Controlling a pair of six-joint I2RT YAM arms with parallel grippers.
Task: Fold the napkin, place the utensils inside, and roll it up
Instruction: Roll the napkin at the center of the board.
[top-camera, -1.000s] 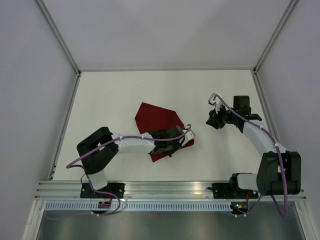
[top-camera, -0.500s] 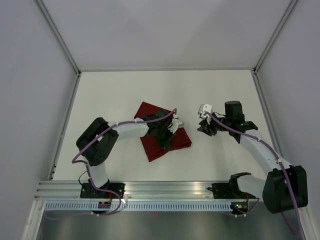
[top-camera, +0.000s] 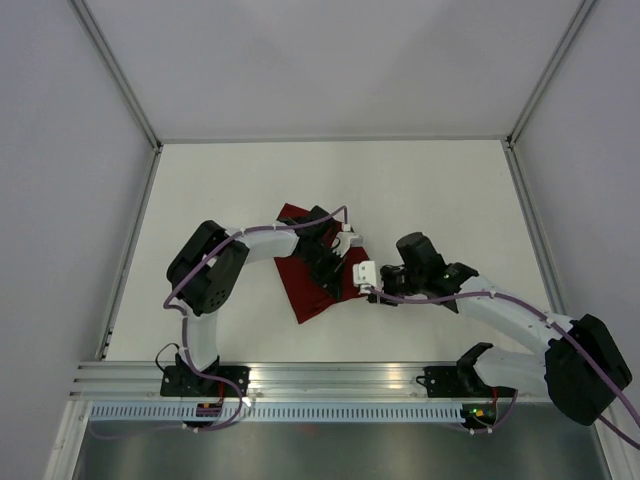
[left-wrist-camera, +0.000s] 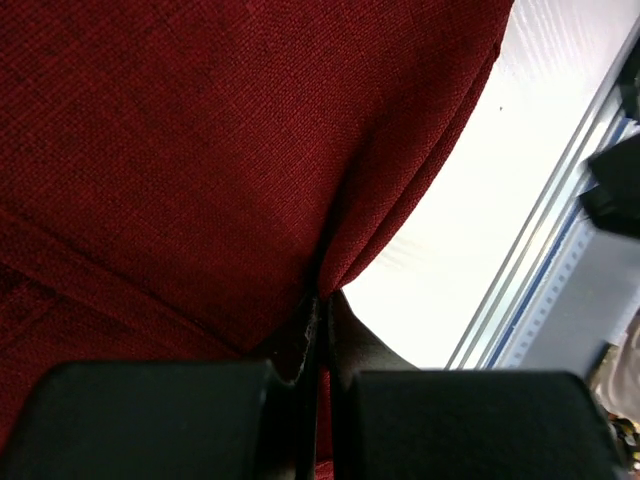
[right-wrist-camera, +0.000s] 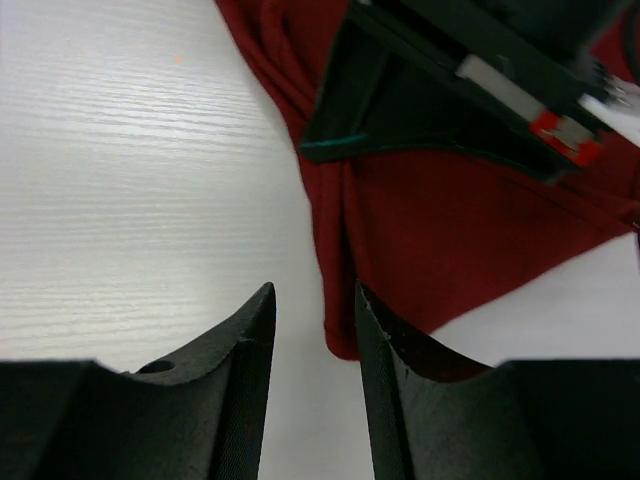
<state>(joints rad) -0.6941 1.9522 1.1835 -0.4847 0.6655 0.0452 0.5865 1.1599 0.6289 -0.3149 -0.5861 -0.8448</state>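
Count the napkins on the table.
1: the maroon napkin on the table, a fold pinched in the left gripper, the open right gripper at its edge. Another underneath could be hidden.

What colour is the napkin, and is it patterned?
The napkin is plain dark red; best seen in the left wrist view.

We see the napkin (left-wrist-camera: 200, 150) as dark red woven cloth, matt, its coarse weave plain up close. The table (right-wrist-camera: 120, 150) is white and smooth, with a faint wood grain and a soft sheen. The fingers (right-wrist-camera: 235, 370) of the right gripper (right-wrist-camera: 313, 300) look like matt black plastic, and the rail (top-camera: 330, 375) at the near edge like pale metal.
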